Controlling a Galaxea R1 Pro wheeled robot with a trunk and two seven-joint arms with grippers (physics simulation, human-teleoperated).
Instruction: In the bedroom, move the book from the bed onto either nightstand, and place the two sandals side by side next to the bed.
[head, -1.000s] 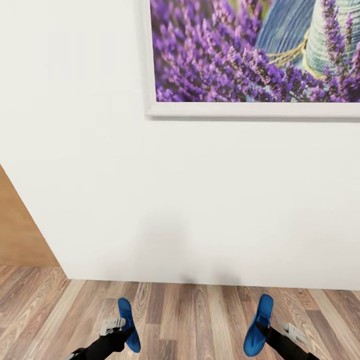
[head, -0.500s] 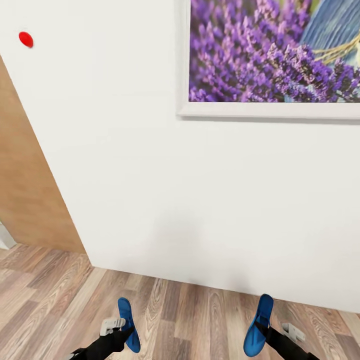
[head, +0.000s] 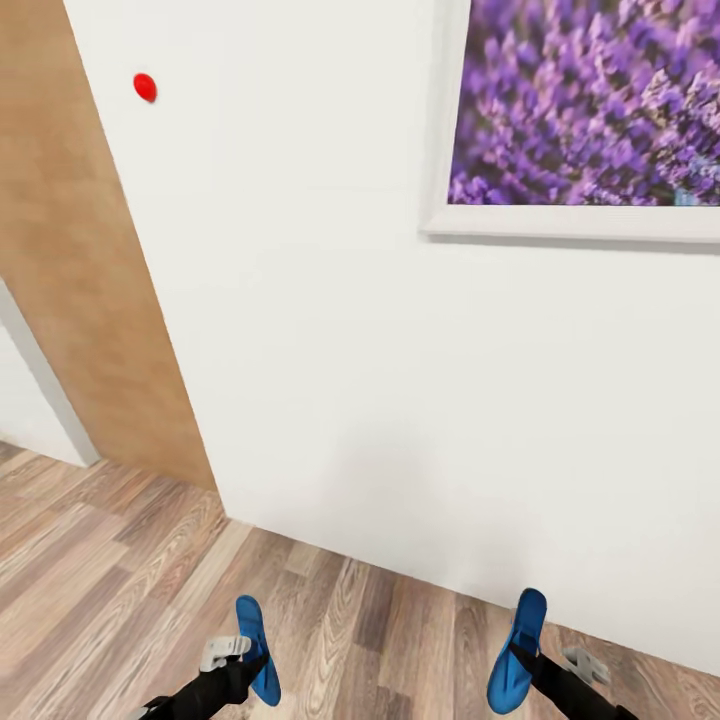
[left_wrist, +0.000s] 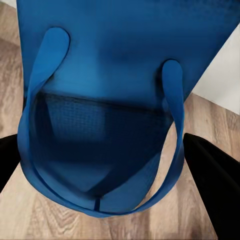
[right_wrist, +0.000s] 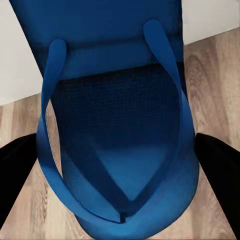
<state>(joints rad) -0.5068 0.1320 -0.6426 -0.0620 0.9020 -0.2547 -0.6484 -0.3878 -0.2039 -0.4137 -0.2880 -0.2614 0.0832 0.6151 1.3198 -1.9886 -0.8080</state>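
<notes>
**Both sandals in hand while the base turns along a bedroom wall**

The left sandal (head: 256, 648) is carried edge-up at about 7 o'clock in the head view, clamped in the left gripper (head: 240, 655); the right sandal (head: 518, 651) hangs at about 5 o'clock, clamped in the right gripper (head: 545, 662). Each wrist view looks straight onto a blue sole and its Y-strap (left sandal (left_wrist: 115, 65), right sandal (right_wrist: 117, 100)), with a dark gripper finger on either side of the sole, so each gripper is closed on its sandal. Neither sandal has shifted relative to its gripper over the past second.

What has changed is the surroundings. The framed lavender picture (head: 590, 110) has slid toward 2 o'clock, and a brown door (head: 80, 250) with a pale frame strip (head: 45, 385) has come into view from 9 to 10 o'clock, as has a small red dot (head: 145, 87) on the white wall (head: 330, 330). The whole scene has shifted together, which indicates that the camera, and so the robot, has turned toward its left; the objects themselves have not moved. The wood-plank floor (head: 120, 560) runs along the wall's foot.

Judgement: the pickup of both sandals appears complete. The robot is in transit, and setting the pair side by side beside the bed is not yet done.
</notes>
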